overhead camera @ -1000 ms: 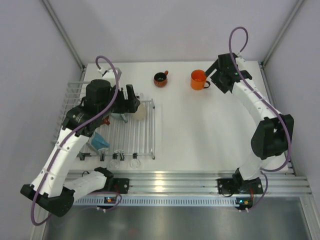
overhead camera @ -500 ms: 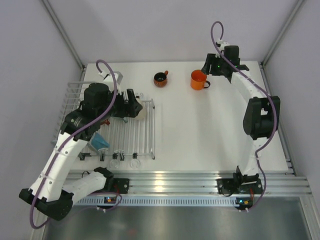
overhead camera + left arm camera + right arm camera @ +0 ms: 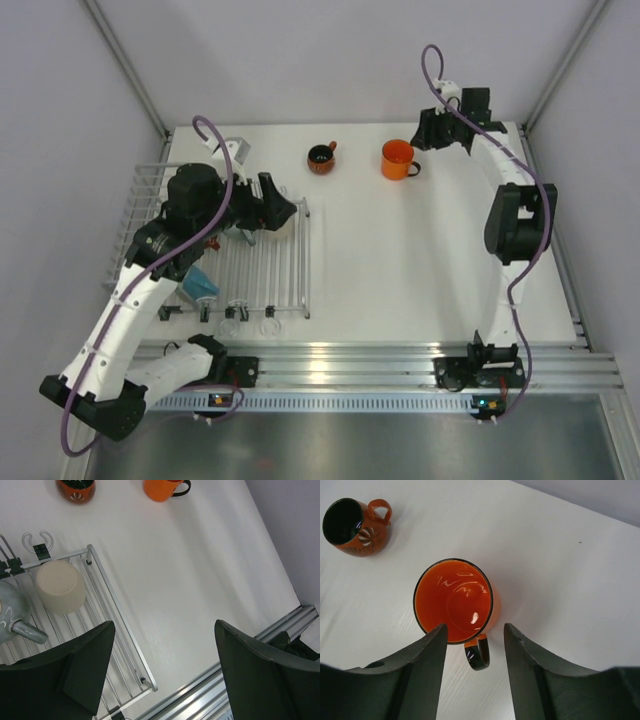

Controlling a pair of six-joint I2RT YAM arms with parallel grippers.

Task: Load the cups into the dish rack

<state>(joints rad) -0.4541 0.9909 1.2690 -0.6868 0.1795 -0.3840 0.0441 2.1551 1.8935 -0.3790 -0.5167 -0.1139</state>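
Note:
The bright orange mug point(image 3: 397, 158) stands upright at the back of the table; it also shows in the right wrist view point(image 3: 452, 600). My right gripper point(image 3: 425, 130) is open just behind and right of it, fingers either side of its black handle point(image 3: 477, 655), not touching. The small dark red mug point(image 3: 321, 158) stands to the left of the orange one. My left gripper point(image 3: 283, 203) is open and empty over the white dish rack point(image 3: 290, 290). The cream-beige mug point(image 3: 60, 586) sits upside down on the slats. The grey-blue mug point(image 3: 200, 283) lies in the rack. The wide red mug is hidden.
The rack's taller basket section point(image 3: 140, 190) sits against the left wall. Grey walls close in the table on the left, back and right. A metal rail point(image 3: 340, 362) runs along the near edge by the arm bases.
My right arm has swung toward the back wall, carrying its gripper from right of the orange mug to just behind it. My left gripper has shifted slightly right over the rack.

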